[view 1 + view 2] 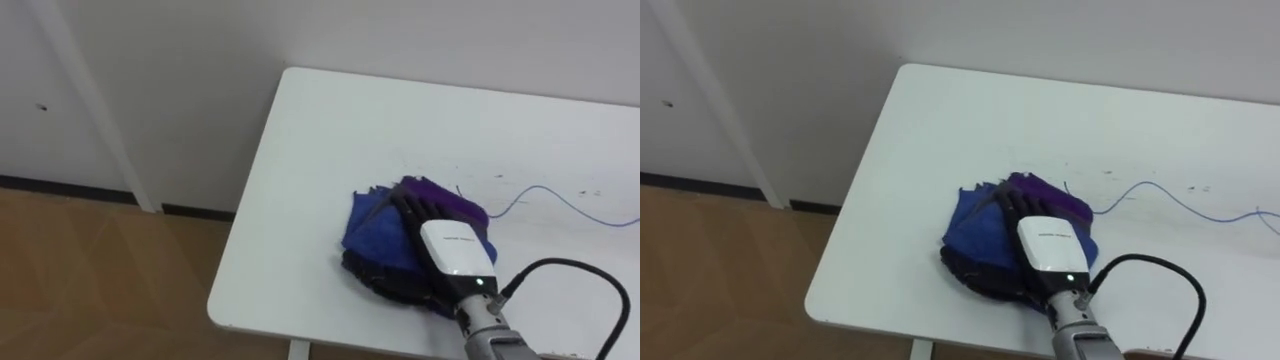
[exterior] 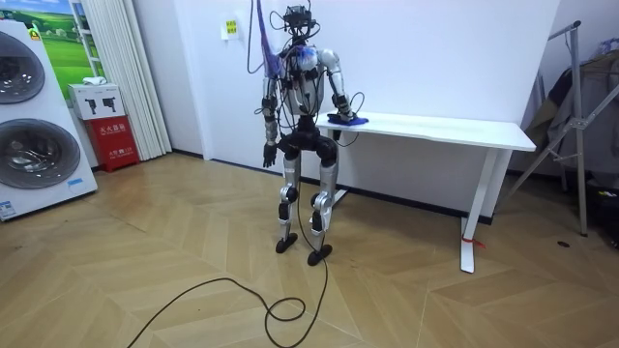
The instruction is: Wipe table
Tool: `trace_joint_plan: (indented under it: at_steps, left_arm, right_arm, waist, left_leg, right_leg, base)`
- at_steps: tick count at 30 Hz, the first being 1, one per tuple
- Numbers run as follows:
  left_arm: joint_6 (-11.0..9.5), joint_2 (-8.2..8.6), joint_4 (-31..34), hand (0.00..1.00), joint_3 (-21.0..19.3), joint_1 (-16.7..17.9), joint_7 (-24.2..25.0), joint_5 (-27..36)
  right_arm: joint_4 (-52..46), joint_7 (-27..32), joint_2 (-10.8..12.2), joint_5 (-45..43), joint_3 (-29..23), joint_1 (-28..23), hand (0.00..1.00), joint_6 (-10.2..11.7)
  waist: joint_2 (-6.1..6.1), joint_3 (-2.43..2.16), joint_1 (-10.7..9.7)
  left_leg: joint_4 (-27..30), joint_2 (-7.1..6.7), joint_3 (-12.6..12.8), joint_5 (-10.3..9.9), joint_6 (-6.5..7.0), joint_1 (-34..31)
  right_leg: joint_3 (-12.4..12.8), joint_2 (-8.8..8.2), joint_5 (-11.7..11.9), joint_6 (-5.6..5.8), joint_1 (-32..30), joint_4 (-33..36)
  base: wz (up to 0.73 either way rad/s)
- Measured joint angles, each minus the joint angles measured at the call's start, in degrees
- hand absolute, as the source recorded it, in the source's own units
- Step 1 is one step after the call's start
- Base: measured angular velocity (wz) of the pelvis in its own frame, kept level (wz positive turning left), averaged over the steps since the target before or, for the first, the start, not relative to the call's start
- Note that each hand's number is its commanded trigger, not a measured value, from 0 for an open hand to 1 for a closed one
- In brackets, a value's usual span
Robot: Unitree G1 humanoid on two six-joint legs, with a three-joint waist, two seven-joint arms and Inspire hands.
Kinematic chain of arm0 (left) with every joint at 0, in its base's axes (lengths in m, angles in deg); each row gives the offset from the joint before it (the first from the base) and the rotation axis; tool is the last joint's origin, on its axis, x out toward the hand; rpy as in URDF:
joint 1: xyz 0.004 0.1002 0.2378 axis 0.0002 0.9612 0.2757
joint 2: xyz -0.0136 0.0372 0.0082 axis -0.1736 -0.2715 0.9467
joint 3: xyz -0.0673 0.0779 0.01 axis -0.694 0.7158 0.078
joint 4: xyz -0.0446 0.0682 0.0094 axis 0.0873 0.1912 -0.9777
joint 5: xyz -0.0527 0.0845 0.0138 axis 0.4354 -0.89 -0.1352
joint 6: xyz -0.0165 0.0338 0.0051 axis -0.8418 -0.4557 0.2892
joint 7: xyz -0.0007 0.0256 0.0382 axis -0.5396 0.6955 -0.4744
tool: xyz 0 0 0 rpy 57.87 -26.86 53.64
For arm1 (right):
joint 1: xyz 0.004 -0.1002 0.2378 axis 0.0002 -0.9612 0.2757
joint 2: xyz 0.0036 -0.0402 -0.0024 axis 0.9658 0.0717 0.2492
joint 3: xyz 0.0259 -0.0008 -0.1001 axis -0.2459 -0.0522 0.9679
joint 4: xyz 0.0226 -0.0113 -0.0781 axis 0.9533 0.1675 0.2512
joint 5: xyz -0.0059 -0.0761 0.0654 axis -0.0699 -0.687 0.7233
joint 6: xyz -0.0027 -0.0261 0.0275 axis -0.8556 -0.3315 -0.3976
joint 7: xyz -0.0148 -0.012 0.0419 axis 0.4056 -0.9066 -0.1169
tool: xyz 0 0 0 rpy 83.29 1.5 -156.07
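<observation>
1 cloth (image 1: 375,230), blue with a purple fold, lies bunched near the front edge of the white table (image 1: 330,130), close to its left end. The right hand (image 1: 452,245) lies on top of it with fingers stretched out flat and spread, pressing down rather than gripping; nothing is pinched or curled round. In the room view the robot stands at the end of the table (image 2: 445,126) on the room view's left, facing the wall, its right arm reaching to the cloth (image 2: 346,119). The left hand (image 2: 268,155) hangs by its side, too small there to tell how its fingers are set.

As a judgement, the wiping looks under way but far from finished. The cloth covers 1 small patch near the corner. Just beyond it, toward the wall, a few dark specks (image 1: 470,180) sit on the surface, and a thin blue line (image 1: 560,200) curves off to the right; whether that is a pen mark or a thread I cannot tell. Neither has been cleared. The long stretch of tabletop to the right is well apart from the cloth, so most of the surface probably awaits a pass, starting with the marks beside the hand.
</observation>
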Motion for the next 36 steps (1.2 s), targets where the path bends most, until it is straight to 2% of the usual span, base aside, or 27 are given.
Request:
trace_joint_plan:
  at_steps: [5,12,17,21,29,36]
  left_arm:
    - [0.0,-0.01,-0.3,0.00,-0.1,0.4,-0.3,0.0]
    - [0.0,-0.01,-1.3,0.00,0.0,0.7,0.2,0.0]
    - [0.0,0.04,-1.3,0.00,0.0,1.1,0.5,0.0]
    - [0.0,0.26,-1.3,0.00,0.0,1.6,0.8,0.0]
    - [1.1,0.26,-1.5,0.00,-0.1,1.8,2.1,0.0]
    - [1.3,0.22,-1.4,0.00,-2.2,1.9,2.2,0.1]
  right_arm:
    - [0.0,0.0,0.1,3.2,0.0,0.0,0.00,0.0]
    - [-0.4,0.1,0.3,5.7,-0.2,0.0,0.00,0.0]
    - [-0.7,1.1,0.4,5.7,-0.9,0.0,0.00,0.0]
    - [-0.9,3.3,0.5,5.7,-3.5,0.0,0.00,0.0]
    - [-1.0,5.2,0.7,5.1,-4.3,0.0,0.00,-0.1]
    - [-1.0,5.2,0.6,2.1,-4.5,-0.2,0.00,-2.3]
  waist:
    - [-0.31,-0.02,0.1]
    - [-1.05,0.32,0.3]
    - [-1.02,0.32,0.0]
    - [-0.96,0.30,-0.2]
    - [-0.65,0.17,-1.2]
    - [-0.74,0.13,-1.1]
  left_leg:
    - [0.0,-0.01,0.0,0.1,0.01,0.1]
    - [0.0,-0.01,0.1,0.1,0.01,0.0]
    - [-0.1,-0.01,0.3,0.1,0.01,0.0]
    - [-0.1,0.00,0.3,0.1,0.01,0.1]
    - [0.0,0.00,0.5,0.1,0.01,0.1]
    - [0.3,-0.01,0.3,0.1,0.01,-0.1]
  right_leg:
    - [0.1,0.00,0.0,0.00,0.0,0.1]
    - [0.1,0.00,0.0,0.02,-0.1,0.1]
    - [0.1,0.00,0.0,0.02,-0.1,0.0]
    - [0.1,0.00,0.0,0.02,-0.1,0.0]
    - [0.1,-0.02,0.0,0.03,-0.1,0.1]
    - [0.0,-0.03,0.0,0.04,-0.1,0.2]
  base:
    - [0.00]
    - [0.00]
    - [0.00]
    - [0.00]
    - [0.00]
    - [0.00]
